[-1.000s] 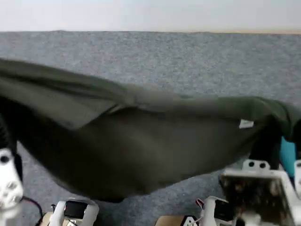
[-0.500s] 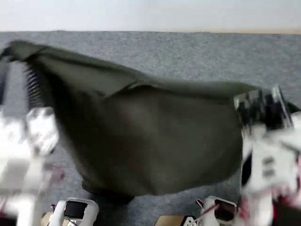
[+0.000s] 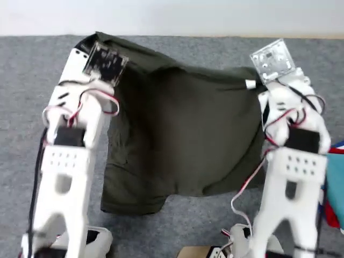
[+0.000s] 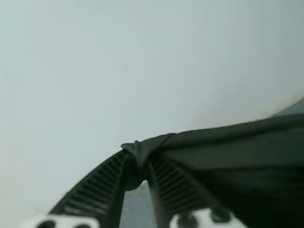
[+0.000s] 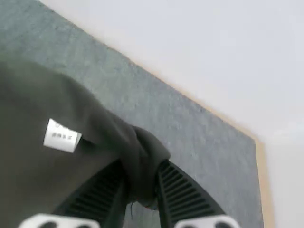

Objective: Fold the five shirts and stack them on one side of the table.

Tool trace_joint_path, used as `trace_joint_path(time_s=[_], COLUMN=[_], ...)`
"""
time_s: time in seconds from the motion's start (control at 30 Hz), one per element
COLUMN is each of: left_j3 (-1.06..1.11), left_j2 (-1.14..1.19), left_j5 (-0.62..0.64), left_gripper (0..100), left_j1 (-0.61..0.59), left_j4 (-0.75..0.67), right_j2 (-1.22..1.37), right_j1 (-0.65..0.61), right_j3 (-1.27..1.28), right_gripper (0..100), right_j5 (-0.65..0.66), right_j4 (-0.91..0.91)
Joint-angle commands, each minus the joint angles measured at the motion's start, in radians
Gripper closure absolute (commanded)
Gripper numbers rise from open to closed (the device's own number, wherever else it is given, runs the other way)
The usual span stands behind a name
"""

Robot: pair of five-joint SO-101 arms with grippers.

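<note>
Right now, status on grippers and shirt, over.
Left gripper shut on shirt corner. Right gripper shut on the other. Shirt spread between them. Teal thing off to the right, apart.

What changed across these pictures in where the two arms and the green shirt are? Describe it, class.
The left arm and right arm swung toward the far edge of the table, carrying the shirt along. It went from stretched wide near the front to hanging narrower between the left pincer and right pincer. Nothing was let go: each stays shut on a bunched corner. The table looks unchanged.
</note>
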Motion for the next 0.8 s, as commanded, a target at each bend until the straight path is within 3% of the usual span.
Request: trace_joint_path(time_s=[0.0,0.27,0.63,0.77], left_j3=[-0.14,-0.568,-1.162,-1.32], left_j2=[0.203,0.652,1.0,1.062], left_j5=[-0.006,-0.005,-0.008,-0.008], left_gripper=[100,100,100,100], left_j1=[-0.046,-0.097,-0.094,-0.095], left_j4=[-0.077,-0.061,0.298,0.45], right_j2=[0.097,0.332,0.676,0.733], right_j1=[0.013,0.015,0.035,0.035], right_j3=[-0.009,-0.104,-0.473,-0.566], right_gripper=[98.7,98.7,98.7,98.7], right_j5=[-0.002,0.026,0.032,0.034], right_j4=[-0.153,-0.3,-0.292,-0.209])
